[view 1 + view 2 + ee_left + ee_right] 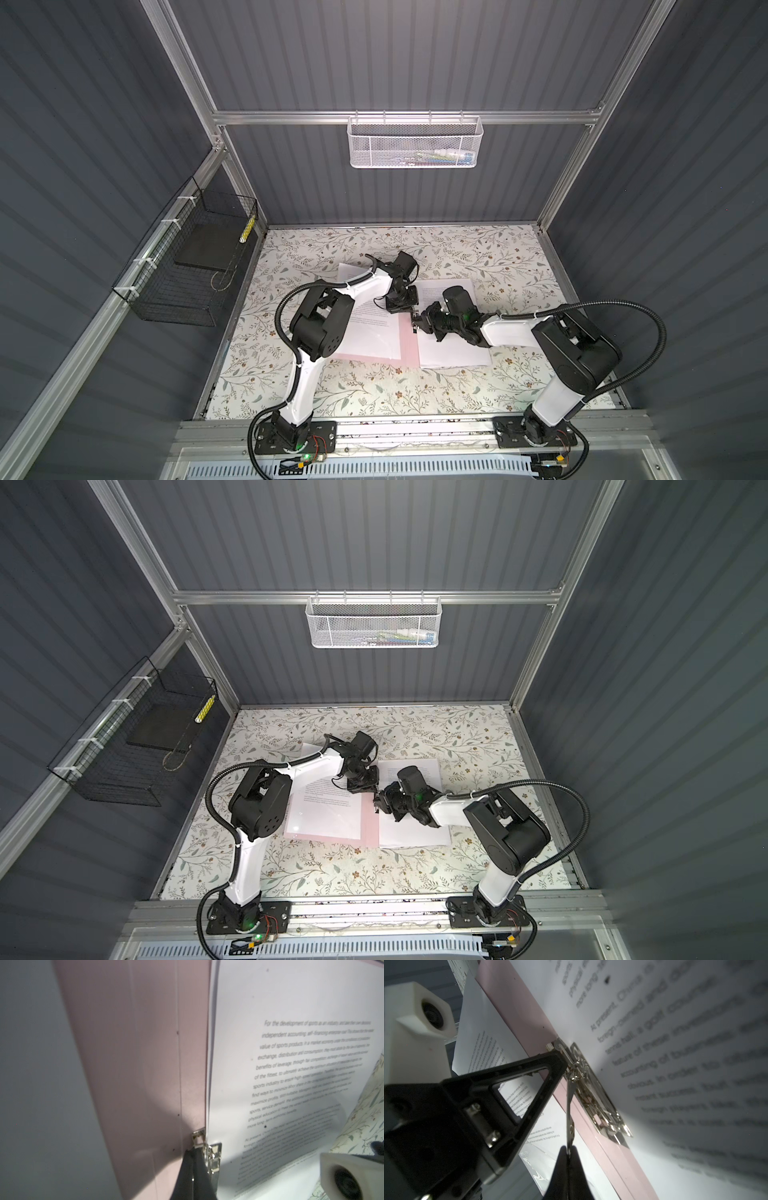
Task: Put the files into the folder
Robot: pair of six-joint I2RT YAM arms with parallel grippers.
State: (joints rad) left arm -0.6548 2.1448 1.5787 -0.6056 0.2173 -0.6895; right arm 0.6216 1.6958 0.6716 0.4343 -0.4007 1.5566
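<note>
Along folder (409,345) spine | right hand (568,1152) grips clip lever (569,1101) | files (451,352) flanking

One folder (409,345); two arms (303,386); two baskets (374,153).

In both top views: looking steeply down from high above the near edge, taking in the whole floral tabletop (374,386). Left wrist view: pressed close over the pink folder (135,1064), facing along its spine to the metal clip (212,1155). Right wrist view: equally near, facing the same clip from the opposite side. Right arm's camera housing (342,1172) in the left wrist view, left arm's camera housing (419,1014) in the right.
</note>
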